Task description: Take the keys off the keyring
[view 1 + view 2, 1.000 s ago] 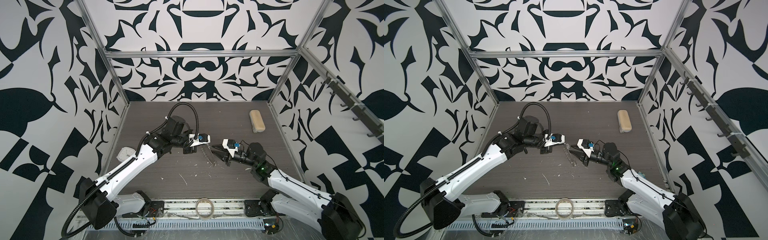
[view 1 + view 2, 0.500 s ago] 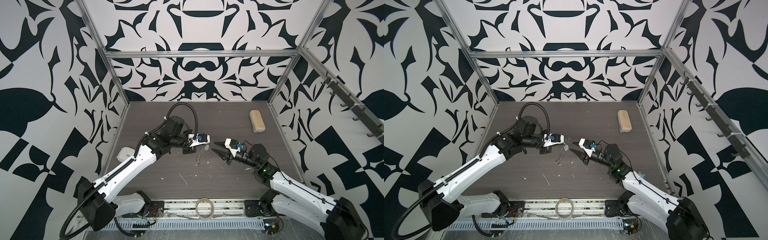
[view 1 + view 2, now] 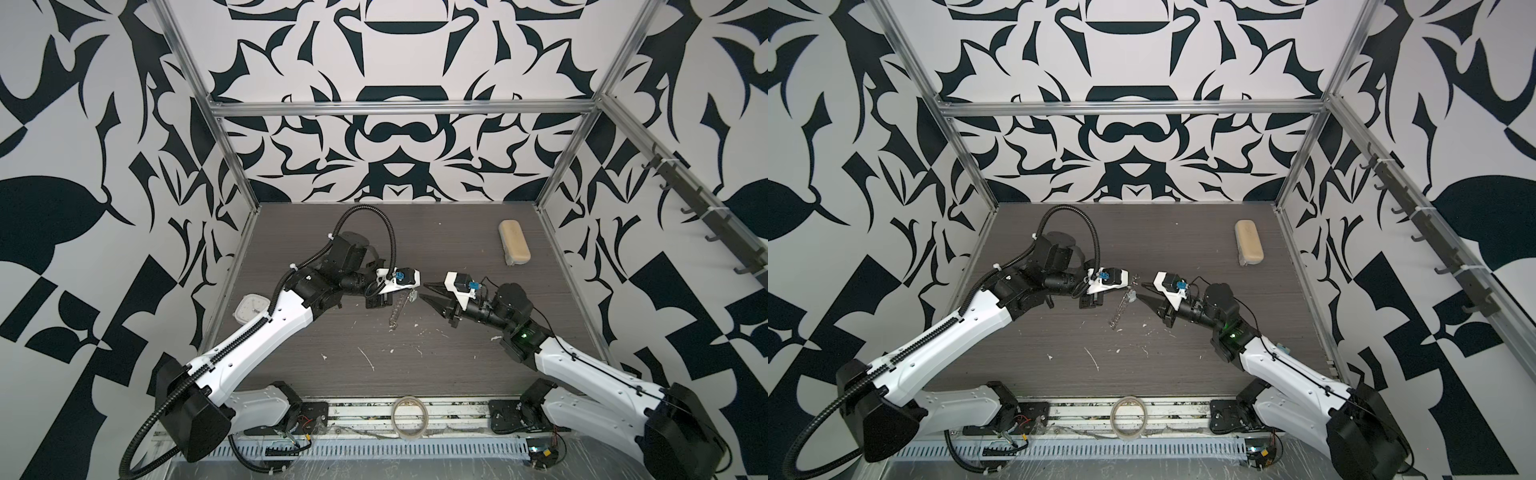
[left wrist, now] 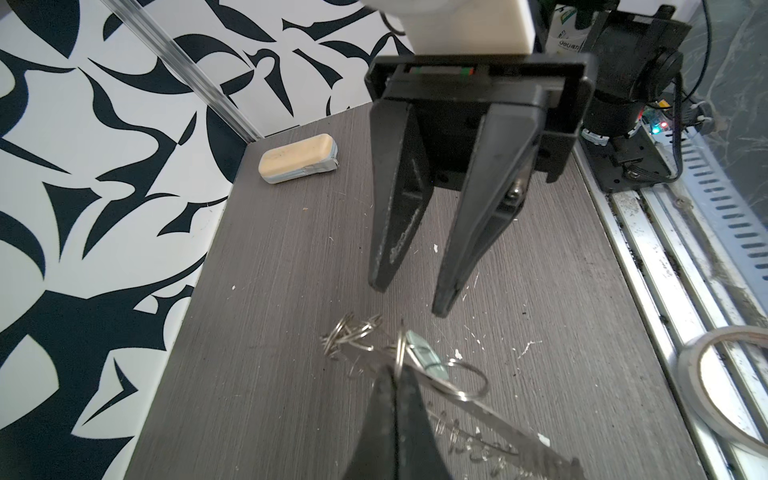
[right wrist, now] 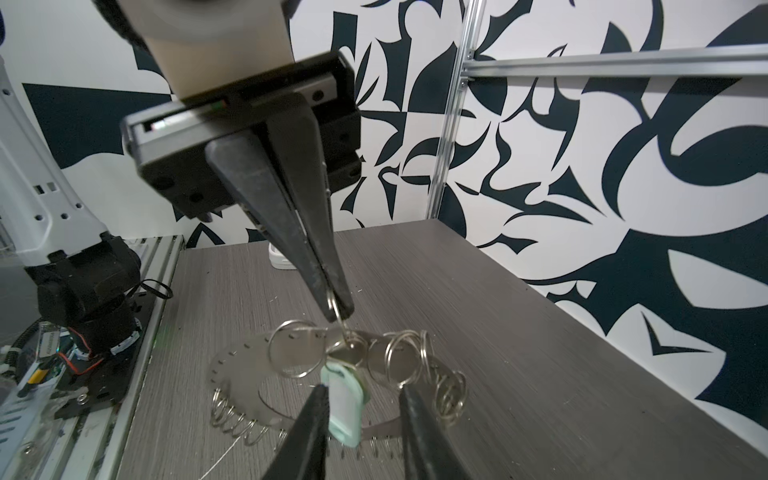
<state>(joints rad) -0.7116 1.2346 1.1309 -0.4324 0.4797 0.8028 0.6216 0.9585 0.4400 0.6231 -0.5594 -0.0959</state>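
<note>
the half-open right gripper was pulled back empty, so the key stays on the keyring pinched by the left gripper.

1. On my left wrist camera, a white-and-green label beside the black arm base carries one line of dark letters. They seem to be upside down, and I cannot make out a word.
2. On my right wrist camera, a small tag among the wiring at the other arm's base has print that is too blurred to read.
3. In a top view, a white square dial lies by the side wall, its face marks too small to read.
4. The pale tag on the keys is angled away, so I cannot tell whether it has print.
</note>
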